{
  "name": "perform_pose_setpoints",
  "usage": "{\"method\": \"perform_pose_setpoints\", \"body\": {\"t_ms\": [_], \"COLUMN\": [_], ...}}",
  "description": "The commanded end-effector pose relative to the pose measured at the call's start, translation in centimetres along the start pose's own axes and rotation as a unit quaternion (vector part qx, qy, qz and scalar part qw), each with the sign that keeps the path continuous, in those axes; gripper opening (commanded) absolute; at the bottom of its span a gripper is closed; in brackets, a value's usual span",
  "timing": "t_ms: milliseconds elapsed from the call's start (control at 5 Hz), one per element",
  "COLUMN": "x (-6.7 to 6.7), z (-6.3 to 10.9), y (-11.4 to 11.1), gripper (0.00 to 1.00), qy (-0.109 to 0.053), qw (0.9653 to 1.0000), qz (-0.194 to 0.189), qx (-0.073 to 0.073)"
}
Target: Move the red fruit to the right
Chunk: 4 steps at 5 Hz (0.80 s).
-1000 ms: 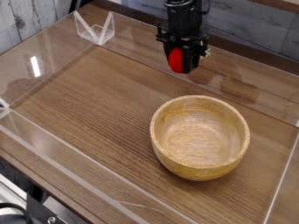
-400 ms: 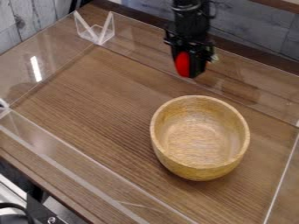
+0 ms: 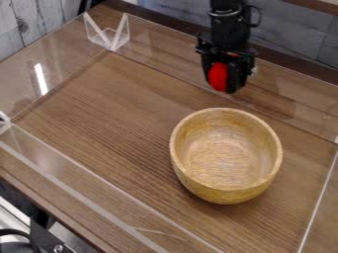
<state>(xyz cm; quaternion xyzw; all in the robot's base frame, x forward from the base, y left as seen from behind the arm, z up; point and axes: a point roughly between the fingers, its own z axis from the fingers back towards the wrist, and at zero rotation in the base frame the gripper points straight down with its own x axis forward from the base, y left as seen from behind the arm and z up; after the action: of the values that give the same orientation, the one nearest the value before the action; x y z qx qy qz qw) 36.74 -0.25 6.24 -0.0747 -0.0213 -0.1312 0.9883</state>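
Compared with the earlier frames, you have the red fruit (image 3: 218, 76) farther to the right in the view and slightly closer to the wooden bowl (image 3: 226, 155) — the end effector (image 3: 228, 71) has shifted the same way. The bowl sits where it did on the surface (image 3: 106, 124).

The fruit is now beyond the bowl's far rim, well outside it, roughly in line with its left half as you look at it. It lies right at the fingertips of your end effector, on their left side in the view, with the dark fingers above and beside it. They are clenched on the fruit.
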Motion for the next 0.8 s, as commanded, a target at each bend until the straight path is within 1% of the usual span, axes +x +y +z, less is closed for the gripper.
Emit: {"method": "perform_pose_setpoints", "body": {"t_ms": [0, 200, 400, 600], "x": [0.8, 1.1, 0.8, 0.4], "z": [4.1, 4.8, 5.7, 7.2], "y": [1.4, 1.7, 1.8, 1.2], "gripper": [0.0, 1.0, 1.0, 1.0], "qy": [-0.052, -0.051, -0.05, -0.054], "qw": [0.9983, 0.9981, 0.9974, 0.9969], "qz": [0.007, 0.026, 0.045, 0.048], "qx": [0.023, 0.025, 0.027, 0.029]}}
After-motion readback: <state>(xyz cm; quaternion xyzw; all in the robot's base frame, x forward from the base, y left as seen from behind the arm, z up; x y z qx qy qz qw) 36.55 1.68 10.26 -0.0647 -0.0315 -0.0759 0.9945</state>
